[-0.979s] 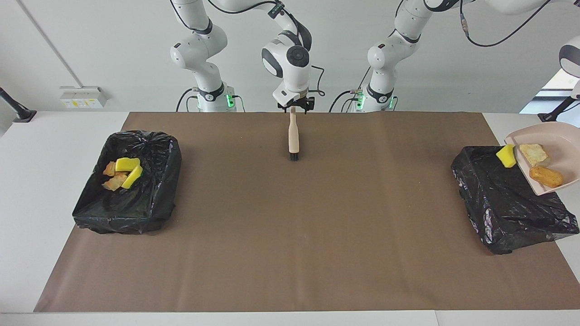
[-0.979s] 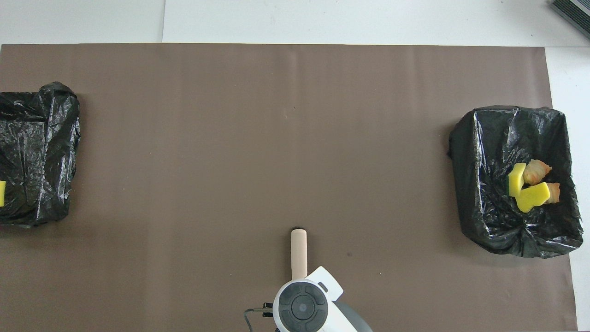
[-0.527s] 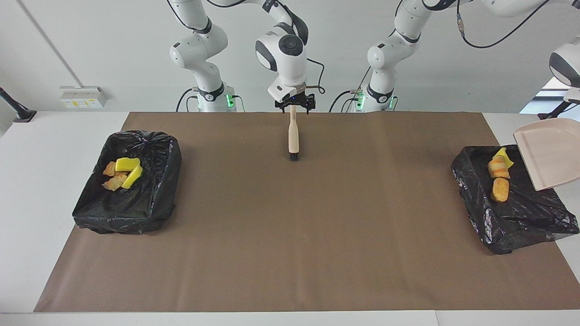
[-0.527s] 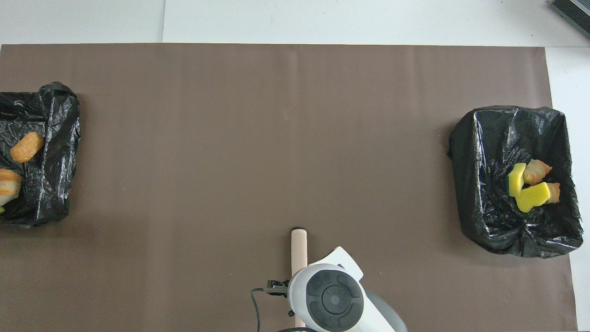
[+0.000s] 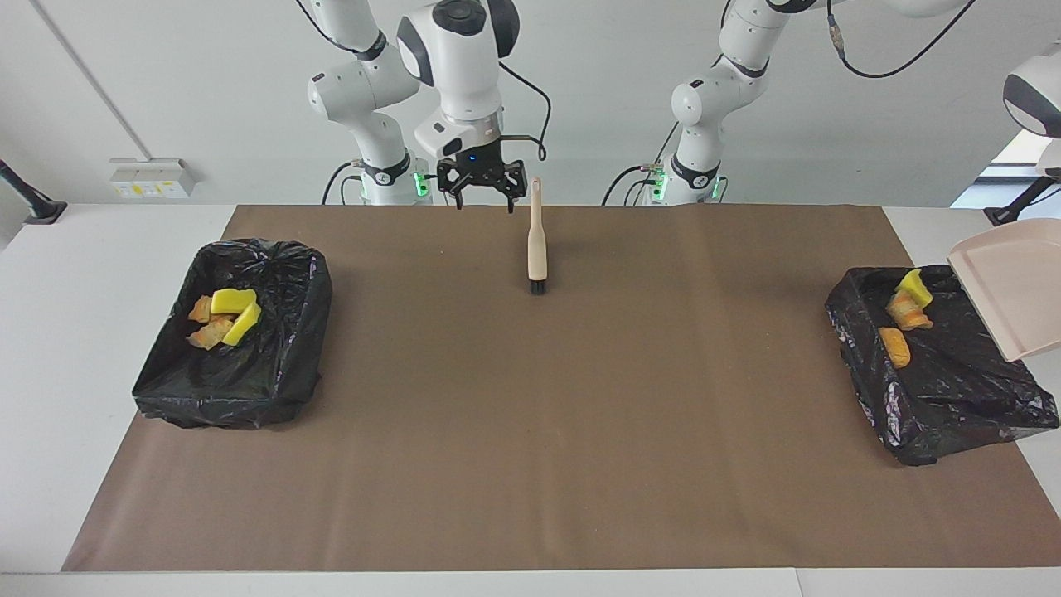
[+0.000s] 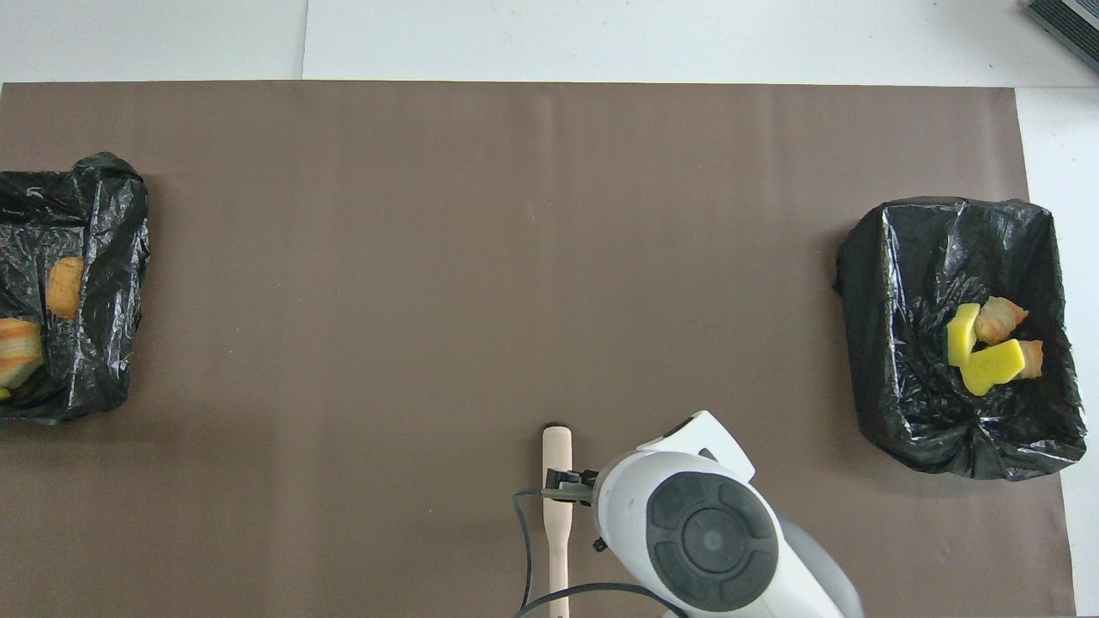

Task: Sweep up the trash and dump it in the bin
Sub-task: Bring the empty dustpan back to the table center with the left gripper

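My dustpan has tipped its three scraps into the bin; its claw is out of view. My right claw, fully spread, has released the brush and risen. All trash is binned.

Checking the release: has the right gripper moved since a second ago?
Yes. The open right gripper has lifted off the beige-handled brush and shifted toward the right arm's end.

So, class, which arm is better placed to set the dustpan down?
Left: its arm carries the dustpan over that end's bin; the right gripper hangs open by the brush.
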